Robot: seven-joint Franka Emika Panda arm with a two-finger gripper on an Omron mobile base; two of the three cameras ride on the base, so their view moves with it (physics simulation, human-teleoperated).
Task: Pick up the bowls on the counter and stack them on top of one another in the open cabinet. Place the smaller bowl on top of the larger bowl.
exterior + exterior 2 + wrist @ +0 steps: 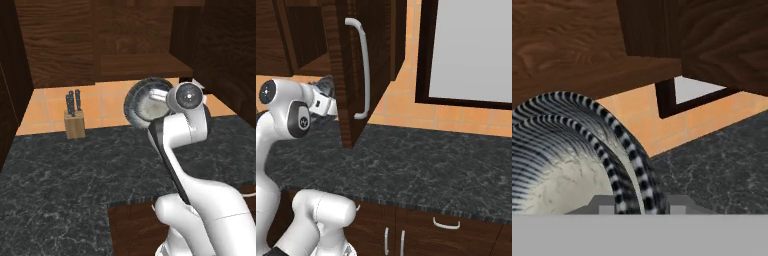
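Worktop (pixel 60 165): black-grey marbled stone, thin white veins; orange tiled wall (pixel 105 100) behind. Open cabinet (pixel 145 62) above, dark wood grain, flat shelf. Wooden knife block (pixel 75 122) stands at the wall. Two bowls, the smaller nested in the larger, held tilted on edge in the air just below the shelf: ribbed dark outside, pale speckled inside. Fingers (pixel 637 202) closed over their rims; tips mostly hidden

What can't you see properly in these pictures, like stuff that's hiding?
- Gripper: in the left base view the arm's own wrist covers it.
- Jaws: whether they pinch the bowls cannot be told; the hand view's bottom edge cuts them off.
- Open cabinet: the right base view's door hides its inside.
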